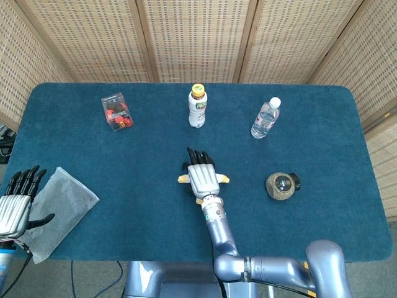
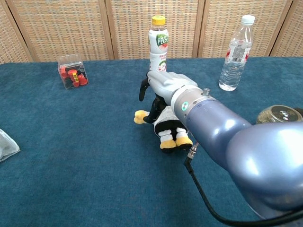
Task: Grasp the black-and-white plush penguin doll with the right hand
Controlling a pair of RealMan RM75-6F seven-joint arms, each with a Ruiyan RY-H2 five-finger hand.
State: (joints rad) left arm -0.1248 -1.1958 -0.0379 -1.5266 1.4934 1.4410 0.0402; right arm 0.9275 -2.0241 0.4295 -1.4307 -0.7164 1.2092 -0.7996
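Note:
The black-and-white plush penguin (image 2: 167,126) lies on its back in the middle of the blue table (image 1: 322,149), yellow feet toward me. My right hand (image 2: 164,85) hovers directly over it, fingers spread and pointing away, and holds nothing. In the head view the right hand (image 1: 201,176) covers almost all of the penguin (image 1: 183,179); only the yellow wing tips stick out on either side, and a bit of a yellow foot beside the wrist. My left hand (image 1: 16,205) rests open at the table's near left corner, far from the doll.
A yellow-capped drink bottle (image 1: 197,107) stands just beyond the penguin, and a water bottle (image 1: 265,118) to its right. A round jar (image 1: 282,185) lies right of the hand. A clear box (image 1: 116,112) sits far left, a plastic bag (image 1: 62,208) beside the left hand.

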